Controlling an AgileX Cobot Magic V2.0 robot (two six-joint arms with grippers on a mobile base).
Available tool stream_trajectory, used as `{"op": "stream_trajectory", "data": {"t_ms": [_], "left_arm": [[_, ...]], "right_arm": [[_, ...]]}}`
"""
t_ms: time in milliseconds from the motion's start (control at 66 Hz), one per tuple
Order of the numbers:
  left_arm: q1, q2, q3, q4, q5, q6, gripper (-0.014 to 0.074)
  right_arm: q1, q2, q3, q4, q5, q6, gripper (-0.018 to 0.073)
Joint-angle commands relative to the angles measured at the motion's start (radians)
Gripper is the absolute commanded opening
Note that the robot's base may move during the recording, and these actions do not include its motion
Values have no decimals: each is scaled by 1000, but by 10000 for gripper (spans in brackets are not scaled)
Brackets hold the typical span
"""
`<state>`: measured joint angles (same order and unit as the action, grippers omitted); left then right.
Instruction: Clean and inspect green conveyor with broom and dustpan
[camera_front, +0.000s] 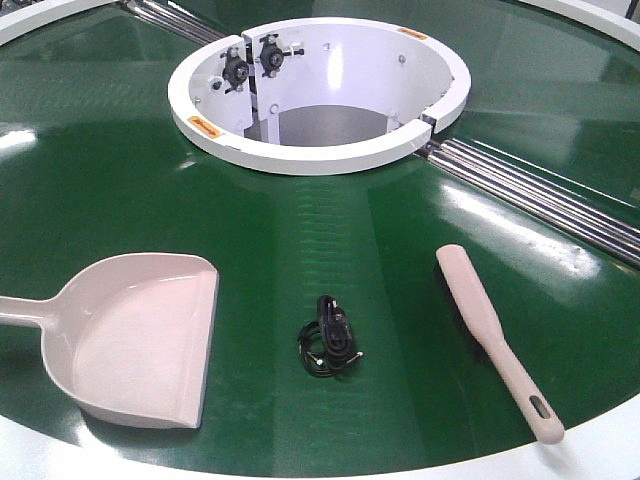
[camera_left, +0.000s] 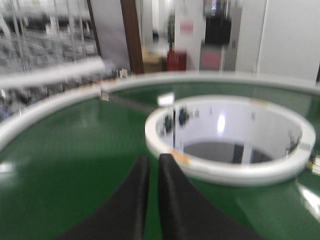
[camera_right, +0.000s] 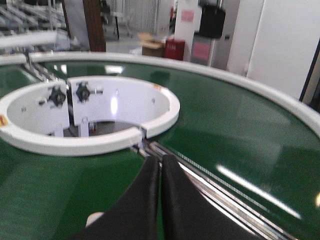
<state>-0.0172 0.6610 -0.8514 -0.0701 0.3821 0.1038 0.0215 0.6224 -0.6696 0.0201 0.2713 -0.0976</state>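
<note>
The green conveyor (camera_front: 100, 150) fills the front view. On its near left lies the pink-beige dustpan (camera_front: 140, 345), mouth to the right and handle running off the left edge. The broom (camera_front: 490, 325) lies at the near right, dark bristles down, slotted handle end toward the near rim. Neither gripper shows in the front view. In the blurred left wrist view my left gripper (camera_left: 154, 159) hangs over bare belt (camera_left: 75, 150), fingers nearly together with nothing between them. My right gripper (camera_right: 160, 159) is shut and empty above the belt; a pale broom tip (camera_right: 95, 218) peeks out beside it.
A coiled black cable (camera_front: 330, 340) lies on the belt between dustpan and broom. The white central ring housing (camera_front: 310, 155) stands behind them. Silver rollers (camera_front: 540, 195) run from it toward the right, also under my right gripper as rollers (camera_right: 220, 190). The white outer rim (camera_front: 600, 450) bounds the near side.
</note>
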Motion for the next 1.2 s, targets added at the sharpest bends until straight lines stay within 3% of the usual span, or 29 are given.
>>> {"op": "stream_trajectory", "data": {"t_ms": [0,106,303,348,591,803,1000,1182], "left_arm": [[-3,87,-59,-7,27,1,160],[-3,144,-59,-16,69,0,344],[-3,164,-58,-86,82,0,736],[-3,164,-58,-86,79,0,733],[-3,164,-58,-86,92,0,690],[-3,164,-58,-86,96,0,673],[-3,164,-58,-86,98,0,662],[-3,164,-58,-86,113,0,654]], "right_arm": [[-5,112,-89,17,-25,3,71],[-5,187,-126,46,-22,-2,220],[-5,224,-129,87,9,-5,657],[-5,224,-129,87,10,-8,725],[-5,233,-131,91,29,-17,707],[1,308,-249,91,292,-64,680],[107,511,-394,90,481,-53,669],[175,761,-536,76,580,36,652]]}}
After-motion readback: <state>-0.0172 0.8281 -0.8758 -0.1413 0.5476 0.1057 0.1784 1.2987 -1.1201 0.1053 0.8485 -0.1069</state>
